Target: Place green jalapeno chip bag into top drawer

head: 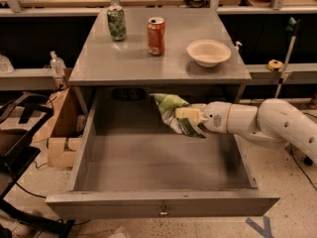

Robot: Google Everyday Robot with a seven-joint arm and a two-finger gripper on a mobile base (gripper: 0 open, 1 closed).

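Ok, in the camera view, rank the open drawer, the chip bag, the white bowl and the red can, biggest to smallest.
1. top drawer
2. green jalapeno chip bag, held over the drawer by the gripper
3. white bowl, close to the bag in size and farther away, so that pair is unsure
4. red soda can

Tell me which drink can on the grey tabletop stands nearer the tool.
The red drink can, right of the green-patterned drink can; the tool holds the light-green chip bag over the open grey drawer.

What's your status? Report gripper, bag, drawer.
Gripper shut on green jalapeno chip bag. Bag over back half of open top drawer. Nothing seen blocking the drop.
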